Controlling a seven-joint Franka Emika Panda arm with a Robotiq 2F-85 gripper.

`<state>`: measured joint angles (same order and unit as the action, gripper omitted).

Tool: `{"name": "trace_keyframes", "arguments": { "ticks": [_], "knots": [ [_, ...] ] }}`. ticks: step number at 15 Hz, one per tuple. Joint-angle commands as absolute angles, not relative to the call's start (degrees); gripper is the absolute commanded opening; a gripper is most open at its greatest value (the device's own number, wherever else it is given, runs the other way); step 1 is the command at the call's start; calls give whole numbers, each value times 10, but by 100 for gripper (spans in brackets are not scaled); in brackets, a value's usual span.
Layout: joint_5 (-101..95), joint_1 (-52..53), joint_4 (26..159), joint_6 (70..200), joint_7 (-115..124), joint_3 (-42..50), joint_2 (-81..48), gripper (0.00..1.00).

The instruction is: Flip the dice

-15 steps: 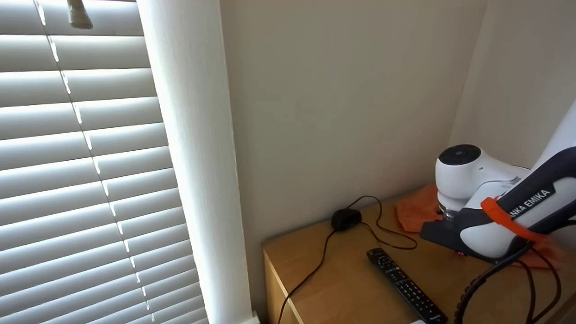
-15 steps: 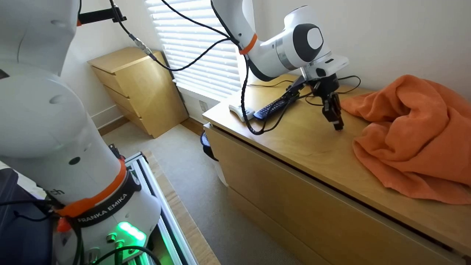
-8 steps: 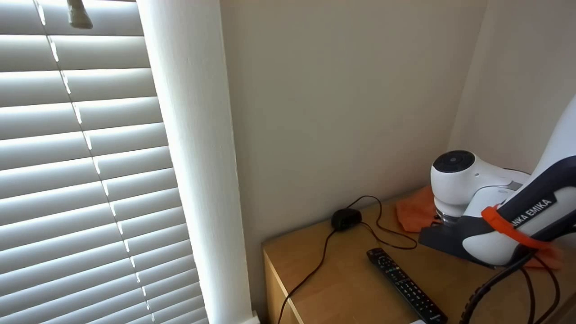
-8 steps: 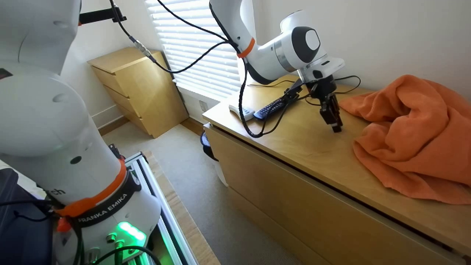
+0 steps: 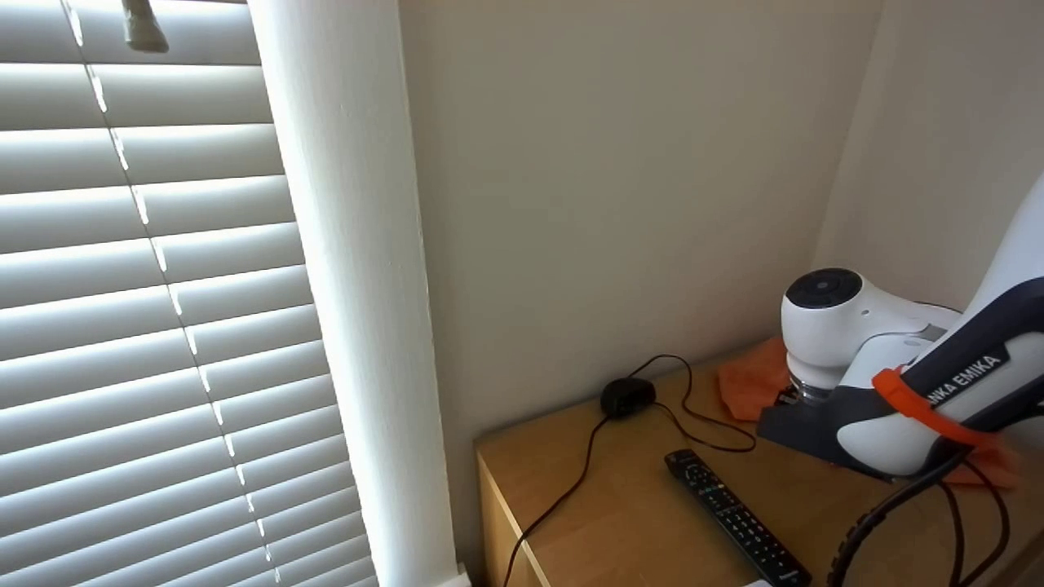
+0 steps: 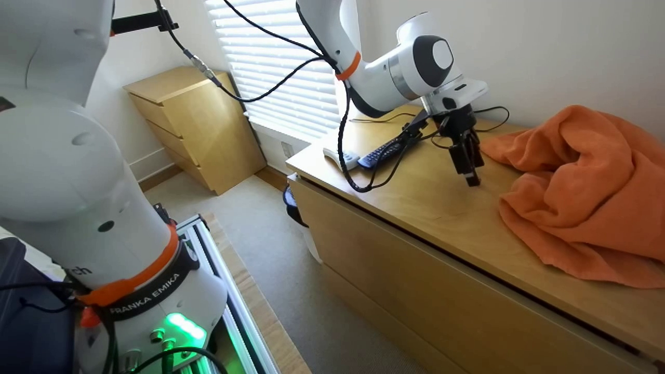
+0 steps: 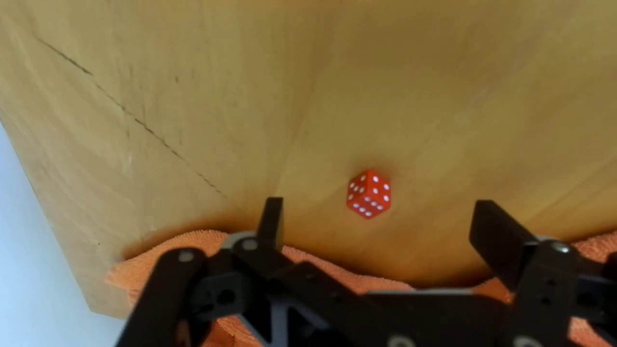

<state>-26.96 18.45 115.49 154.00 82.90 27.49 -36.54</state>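
Red cubic die with white pips (image 7: 368, 194), resting on a pale wooden dresser (image 6: 431, 200)

Seen in the wrist view with three faces showing, six pips on one of them. Framed there between, and touching neither of, the widely parted fingers (image 7: 496, 236) of the black two-fingered gripper (image 7: 380, 206); bare wood on each side. In an exterior view, same gripper at a downward slant over the dresser, just above or on it; cannot tell which. Behind the fingers, near the die but apart from it, a bunched orange cloth (image 6: 587, 197), heaped over the right side of the dresser. Left of the gripper and well apart from the die, a long black remote control (image 5: 738, 518). On the far side, just beside the beige wall (image 5: 620, 204), a small rounded black box (image 5: 627, 397). Overhead, a white jointed robot arm (image 6: 376, 76).
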Motion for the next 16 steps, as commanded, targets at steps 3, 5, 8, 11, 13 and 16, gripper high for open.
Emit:
{"name": "trace_keyframes", "arguments": {
  "ticks": [3,5,8,11,13,16],
  "knots": [
    [-203,111,1167,1492,760,208,-296,100],
    [-170,85,1166,1463,728,186,-274,100],
    [-120,49,1158,1412,692,159,-247,100],
    [-65,16,1149,1367,668,137,-226,100],
    [-35,-2,1143,1348,654,128,-218,100],
    [2,-22,1142,1336,639,122,-208,100]
  ]
}}
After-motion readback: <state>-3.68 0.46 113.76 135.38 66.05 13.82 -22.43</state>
